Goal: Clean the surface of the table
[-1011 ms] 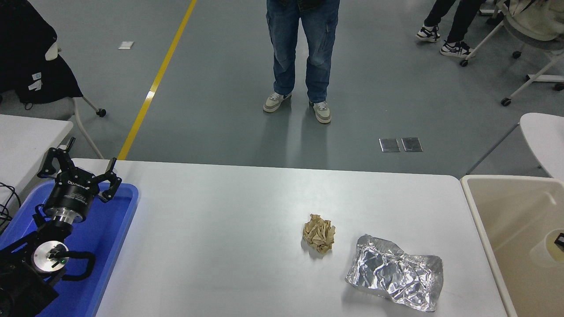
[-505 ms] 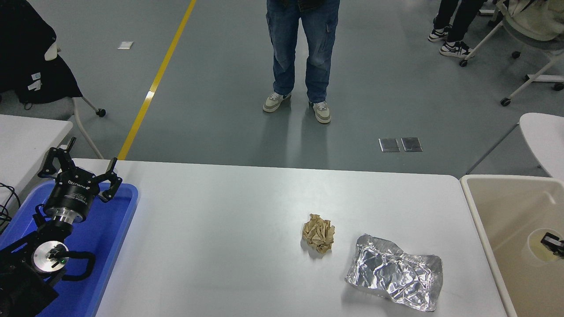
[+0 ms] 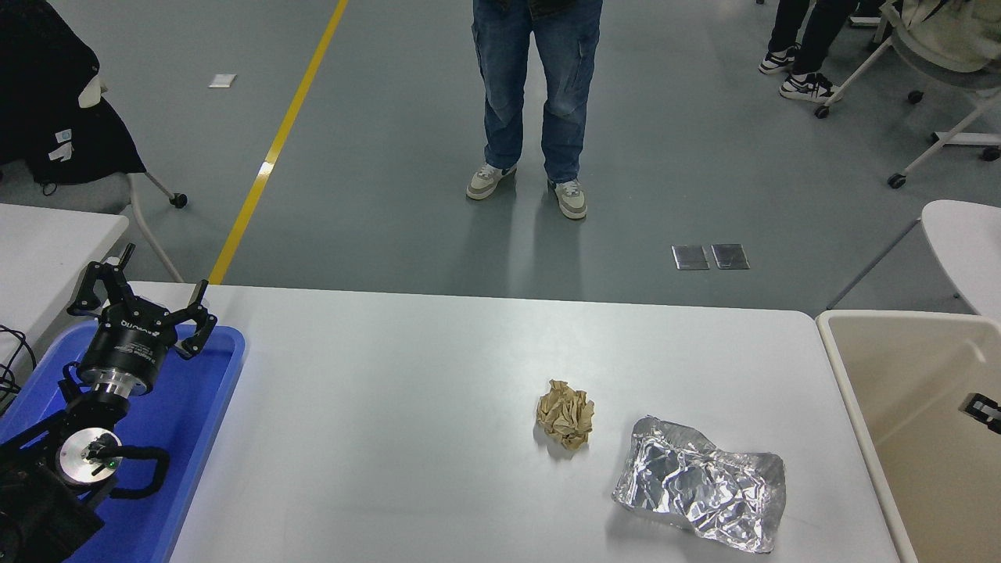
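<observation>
The white table surface (image 3: 391, 407) holds a crumpled ball of brown paper (image 3: 565, 413) right of centre. A crinkled sheet of silver foil (image 3: 700, 485) lies near the front right. My left gripper (image 3: 143, 295) is parked at the lower left over a blue tray (image 3: 195, 438), open and holding nothing. Only a small black tip of my right gripper (image 3: 983, 408) shows at the right edge, over a beige bin (image 3: 860, 391), well apart from the paper and the foil.
The beige bin stands against the table's right end. A person in jeans (image 3: 536, 94) stands on the floor beyond the far edge. A second white table (image 3: 47, 242) is at the left, with chairs and another person's feet at the top right.
The black tip of my right gripper has shifted upward over the bin, and the pale round patch seen under it earlier no longer shows. Paper, foil and left arm have not moved.
</observation>
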### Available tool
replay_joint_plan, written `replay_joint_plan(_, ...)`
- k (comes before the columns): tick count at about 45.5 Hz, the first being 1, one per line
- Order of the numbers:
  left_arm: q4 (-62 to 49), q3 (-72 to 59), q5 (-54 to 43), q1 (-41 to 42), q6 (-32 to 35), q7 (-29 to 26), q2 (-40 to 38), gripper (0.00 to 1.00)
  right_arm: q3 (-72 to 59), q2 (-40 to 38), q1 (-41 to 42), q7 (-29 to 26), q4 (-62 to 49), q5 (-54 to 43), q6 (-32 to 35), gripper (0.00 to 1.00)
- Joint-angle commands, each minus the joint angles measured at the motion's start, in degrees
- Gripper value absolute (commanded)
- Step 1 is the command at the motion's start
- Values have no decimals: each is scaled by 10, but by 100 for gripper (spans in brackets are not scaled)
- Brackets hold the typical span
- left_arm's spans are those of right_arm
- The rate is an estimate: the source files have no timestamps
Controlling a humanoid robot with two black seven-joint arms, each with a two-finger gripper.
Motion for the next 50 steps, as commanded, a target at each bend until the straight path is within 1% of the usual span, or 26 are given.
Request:
replay_joint_plan(1, 0, 0, 0, 0, 0, 0, 0, 100, 109, -8, 83, 0, 1, 0, -6, 98)
replay_joint_plan(13, 0, 0, 0, 1, 0, 0, 0, 100, 198, -22, 182, 4, 24, 1, -10, 98)
replay_joint_plan(22, 0, 0, 0, 0, 0, 0, 0, 100, 314, -28, 241, 6, 52, 1, -12, 98)
replay_joint_plan(27, 0, 0, 0, 0, 0, 0, 0, 100, 353, -26, 266, 7, 71, 3, -30, 98)
replay_joint_plan(32, 0, 0, 0, 0, 0, 0, 0, 100, 379, -24, 284, 7, 96, 25, -61, 98)
replay_joint_plan(40, 0, 0, 0, 0, 0, 0, 0, 100, 401, -22, 298, 2, 129, 78, -71, 98)
replay_joint_plan(47, 0, 0, 0, 0, 0, 0, 0, 100, 423, -15, 291, -5, 158, 84, -130, 98)
replay_joint_plan(50, 0, 0, 0, 0, 0, 0, 0, 100, 441, -15, 286, -20, 175, 87, -145, 98)
